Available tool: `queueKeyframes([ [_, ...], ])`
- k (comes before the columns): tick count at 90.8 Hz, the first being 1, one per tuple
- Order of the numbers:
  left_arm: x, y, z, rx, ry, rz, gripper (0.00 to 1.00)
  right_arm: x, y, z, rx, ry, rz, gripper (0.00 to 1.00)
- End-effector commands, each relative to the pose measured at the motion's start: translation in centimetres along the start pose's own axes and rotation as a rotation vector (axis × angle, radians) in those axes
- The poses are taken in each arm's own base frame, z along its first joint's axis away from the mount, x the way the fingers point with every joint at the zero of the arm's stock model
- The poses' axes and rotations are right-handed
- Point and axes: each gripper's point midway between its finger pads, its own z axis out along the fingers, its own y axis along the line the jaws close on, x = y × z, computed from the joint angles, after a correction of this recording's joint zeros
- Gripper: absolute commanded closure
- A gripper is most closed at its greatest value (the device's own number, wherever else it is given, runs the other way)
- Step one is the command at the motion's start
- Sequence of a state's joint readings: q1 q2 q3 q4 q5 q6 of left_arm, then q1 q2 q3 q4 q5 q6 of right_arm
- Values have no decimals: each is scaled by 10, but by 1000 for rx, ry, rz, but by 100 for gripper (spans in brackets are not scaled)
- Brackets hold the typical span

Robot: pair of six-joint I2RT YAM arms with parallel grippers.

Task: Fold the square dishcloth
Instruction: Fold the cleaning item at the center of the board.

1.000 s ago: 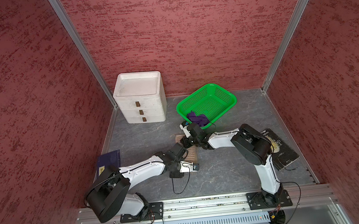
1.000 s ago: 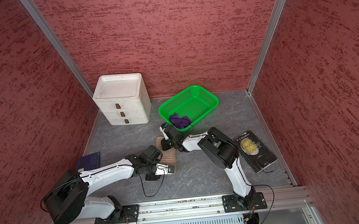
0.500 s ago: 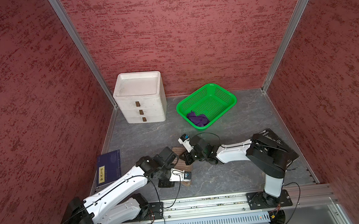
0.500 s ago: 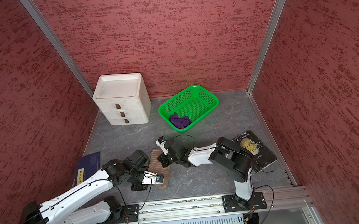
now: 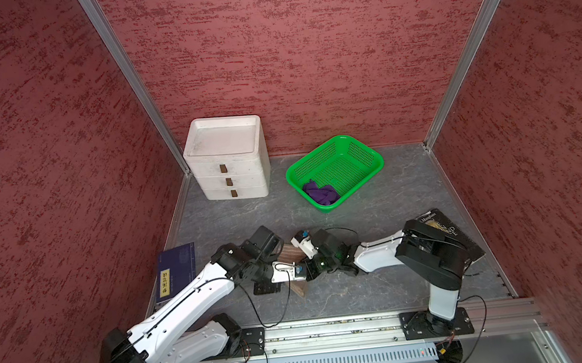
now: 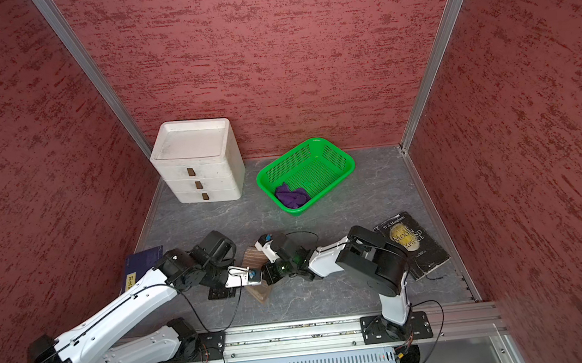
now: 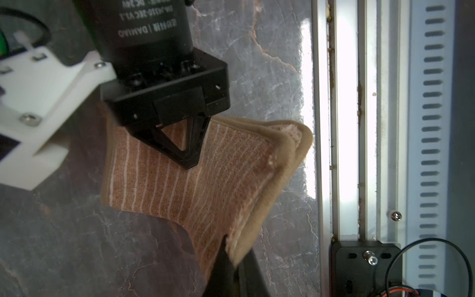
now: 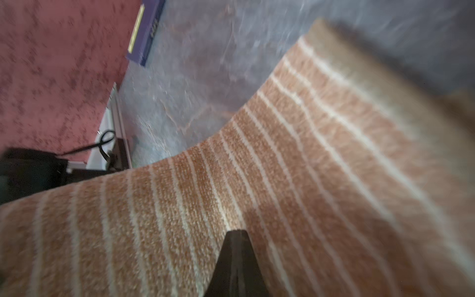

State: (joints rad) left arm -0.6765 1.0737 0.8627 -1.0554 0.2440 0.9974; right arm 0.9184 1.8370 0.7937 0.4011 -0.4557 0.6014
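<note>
The square dishcloth (image 5: 287, 254) (image 6: 251, 258) is brown with thin pale stripes and lies doubled over near the table's front middle, mostly hidden under both wrists in both top views. In the left wrist view the dishcloth (image 7: 180, 192) shows layered tan edges, and my left gripper (image 7: 235, 259) (image 5: 293, 281) is shut on one of its edges. My right gripper (image 7: 189, 164) (image 5: 308, 272) points down onto the cloth's middle with its jaws together. In the right wrist view that gripper (image 8: 236, 232) is shut on the dishcloth (image 8: 257, 180), which arches up beyond it.
A white drawer unit (image 5: 226, 159) stands at the back left. Beside it is a green basket (image 5: 367, 152) holding a purple cloth (image 5: 320, 194). A black book (image 5: 443, 225) lies at the right, a blue book (image 5: 177, 268) at the left. The metal rail (image 5: 334, 327) runs along the front edge.
The right gripper has come from near the basket toward the front rail, bringing the dishcloth with it. The left elbow has swung toward the front rail and outward.
</note>
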Motion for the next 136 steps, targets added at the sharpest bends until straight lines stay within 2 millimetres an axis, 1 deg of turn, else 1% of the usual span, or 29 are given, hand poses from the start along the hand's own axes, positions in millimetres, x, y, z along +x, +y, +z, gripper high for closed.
queueKeyframes([
  [1, -14, 13, -5, 32, -53, -18, 100, -32, 1, -15, -54, -67, 93, 98],
  [8, -16, 22, -2, 42, -52, -28, 100, -43, -10, -17, -59, -96, 137, 100],
  [13, -18, 28, 1, 41, -49, -28, 100, -45, -23, -14, -41, -95, 169, 100],
  [21, -21, 36, 3, 38, -50, -29, 100, -33, -42, -1, -15, -54, 210, 100],
  [25, -23, 37, 4, 47, -47, -30, 100, -23, -52, 6, -3, -31, 233, 100],
  [31, -27, 41, 4, 51, -55, -25, 100, -12, -60, 11, -6, -14, 252, 100],
  [36, -28, 49, 5, 33, -58, -20, 100, -7, -62, 10, -16, -6, 261, 100],
  [39, -28, 56, 7, 20, -55, -18, 100, -7, -61, 9, -22, -7, 260, 100],
  [45, -30, 74, 8, -12, -57, -35, 100, -6, -58, 6, -26, 0, 258, 100],
  [50, -30, 92, 12, -35, -52, -61, 100, -7, -56, 3, -33, -2, 256, 100],
  [58, -21, 120, 23, -66, -18, -106, 100, -6, -51, 2, -63, -4, 267, 100],
  [62, -16, 127, 30, -68, 0, -116, 100, -8, -48, 1, -87, -14, 274, 100],
  [71, -6, 134, 49, -38, 33, -129, 100, -17, -44, -8, -134, -54, 301, 100],
  [78, 1, 135, 58, -12, 55, -143, 100, -27, -40, -21, -153, -90, 308, 100],
  [81, 4, 135, 61, -3, 65, -146, 100, -32, -37, -29, -148, -113, 299, 100],
  [89, 7, 137, 67, -13, 65, -139, 100, -37, -44, -49, -58, -158, 278, 100],
  [92, 6, 138, 68, -20, 58, -136, 100, -37, -52, -54, 3, -166, 279, 100],
  [96, 4, 140, 69, -27, 45, -134, 100, -38, -56, -61, 54, -185, 271, 97],
  [100, 0, 143, 70, -34, 28, -134, 100, -37, -59, -67, 82, -196, 270, 96],
  [103, -3, 145, 73, -39, 16, -138, 98, -37, -60, -69, 97, -202, 269, 96],
  [108, -6, 149, 77, -49, -3, -145, 86, -36, -66, -74, 137, -213, 268, 96],
  [109, -6, 148, 78, -49, -5, -145, 83, -35, -66, -75, 139, -215, 267, 96],
  [111, -7, 150, 80, -55, -11, -146, 69, -36, -66, -77, 145, -227, 264, 96],
  [113, -7, 151, 82, -62, -15, -146, 58, -37, -65, -80, 148, -240, 262, 96],
  [116, -7, 154, 86, -76, -17, -144, 48, -37, -65, -83, 152, -251, 259, 97],
  [118, -6, 156, 89, -88, -14, -146, 43, -38, -64, -84, 151, -256, 258, 97],
  [127, -2, 172, 93, -163, -3, -161, 35, -37, -65, -85, 180, -269, 256, 97],
  [131, -2, 182, 89, -206, -7, -171, 33, -36, -65, -84, 202, -263, 254, 97],
  [136, -1, 193, 81, -258, -15, -188, 31, -37, -60, -82, 191, -271, 244, 97],
])
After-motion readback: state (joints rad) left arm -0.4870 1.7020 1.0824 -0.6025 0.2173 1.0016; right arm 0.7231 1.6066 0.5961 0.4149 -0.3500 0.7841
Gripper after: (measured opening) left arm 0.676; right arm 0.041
